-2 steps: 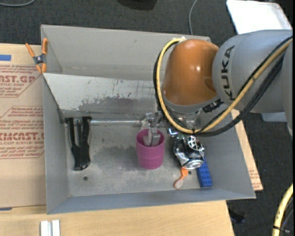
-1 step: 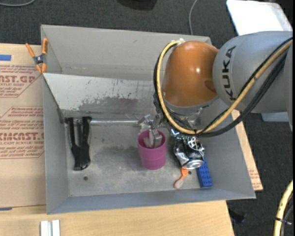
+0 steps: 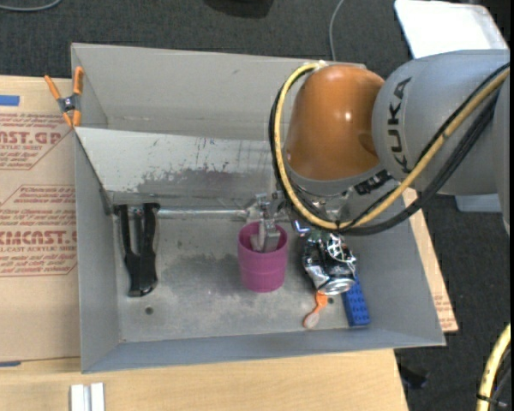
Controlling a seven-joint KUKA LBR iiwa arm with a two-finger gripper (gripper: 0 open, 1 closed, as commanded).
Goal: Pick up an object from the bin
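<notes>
The gripper [image 3: 265,223] is hanging over a round magenta plastic cup [image 3: 262,270] beneath its jaws — their state I cannot tell; grasping is pending, needing a rim pinch.

The grey, rounded KUKA iiwa arm [image 3: 450,114] bears black "KUKA" lettering [image 3: 394,128] on its casing. A glossy orange dome-shaped cover [image 3: 334,122] caps the wrist, ringed by looping yellow and black cables [image 3: 277,135]. Its small pincer [image 3: 264,226] is silvery metal.
</notes>
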